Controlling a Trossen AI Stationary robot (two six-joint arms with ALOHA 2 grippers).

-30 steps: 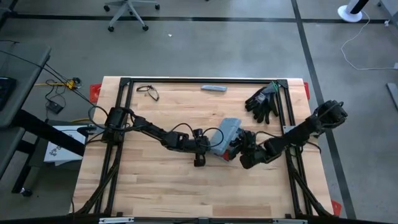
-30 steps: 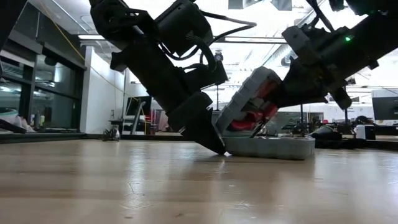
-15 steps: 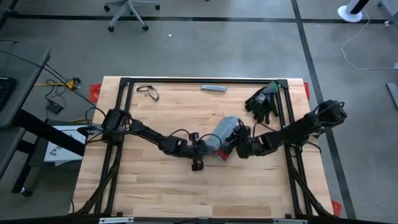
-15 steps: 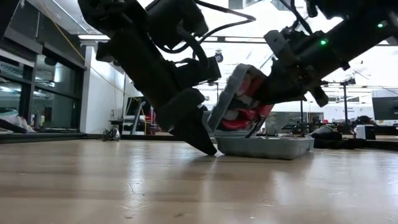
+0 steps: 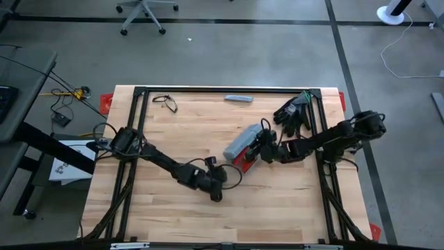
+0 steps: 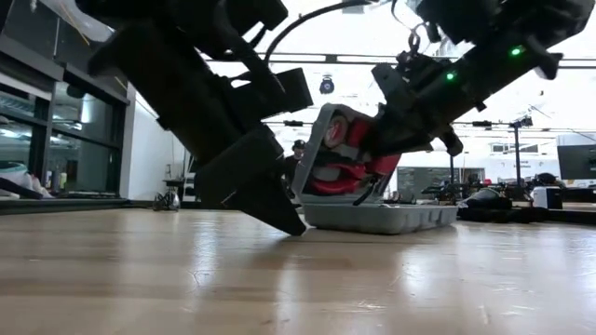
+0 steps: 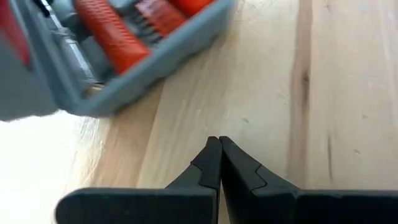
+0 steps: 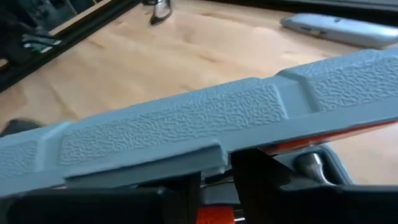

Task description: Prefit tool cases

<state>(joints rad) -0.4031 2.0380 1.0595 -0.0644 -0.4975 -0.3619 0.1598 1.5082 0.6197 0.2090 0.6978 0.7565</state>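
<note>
Pushed from inside by the right gripper (image 5: pixel 264 148), the lid of the blue-grey moulded plastic tool case (image 5: pixel 242 144) is held raised on its hinge, seemingly so that the case can be opened or shut under control. The case base rests flat on the pale wooden table (image 5: pixel 180 215), right of centre, with red-handled tools (image 6: pixel 335 177) seen seated in the moulded slots. The left gripper (image 5: pixel 216 197), fingers pressed together and holding nothing, is seen just off the case's near corner, tips down near the table, perhaps to steady or stop the base. Farther back, a pair of black gloves (image 5: pixel 294 114), a slim grey bar-shaped object (image 5: pixel 238 98) and a pair of dark-rimmed glasses (image 5: pixel 165 102) lie well apart from the case.
</note>
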